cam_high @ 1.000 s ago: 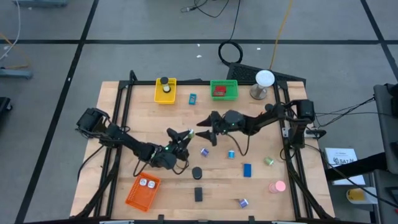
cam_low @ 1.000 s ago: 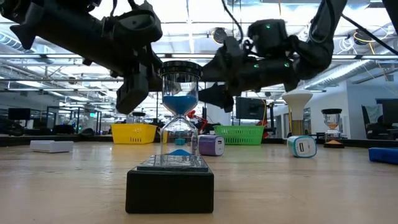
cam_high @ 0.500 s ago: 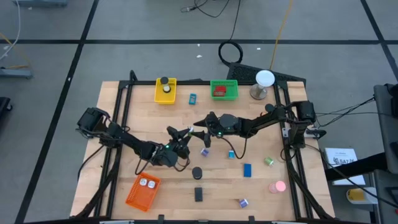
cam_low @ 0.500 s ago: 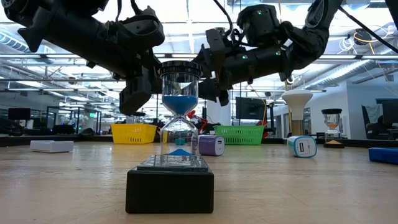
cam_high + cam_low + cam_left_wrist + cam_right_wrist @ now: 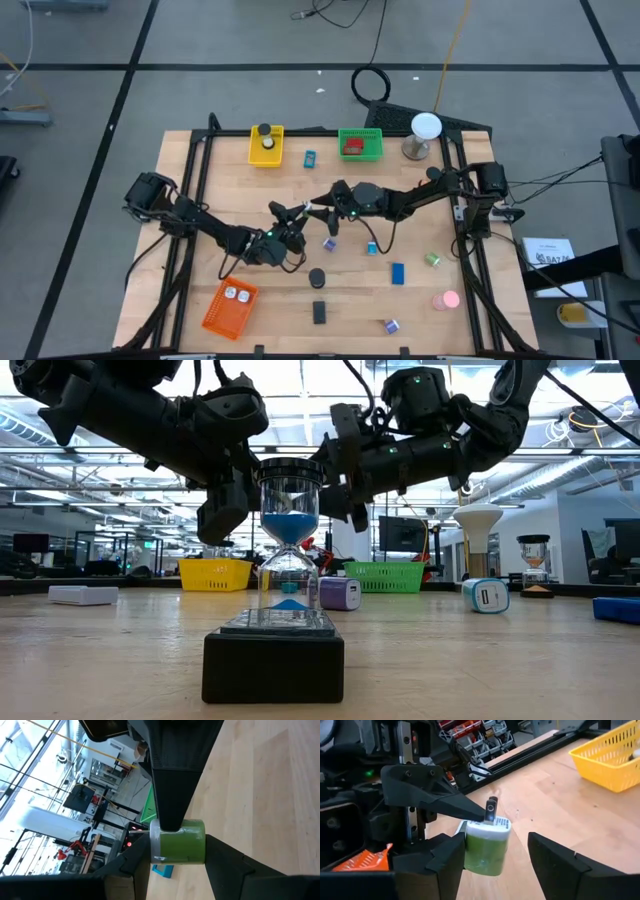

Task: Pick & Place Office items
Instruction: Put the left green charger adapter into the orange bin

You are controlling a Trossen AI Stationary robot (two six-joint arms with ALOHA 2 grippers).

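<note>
So the left pincer (image 5: 287, 227) is clamped on a green charger plug (image 5: 486, 845), held up over the middle of the desk (image 5: 420, 300). The right pincer (image 5: 318, 208) sits just right of it, fingers spread around it, not gripping. I'd centre those fingers squarely before the left lets go.
</note>
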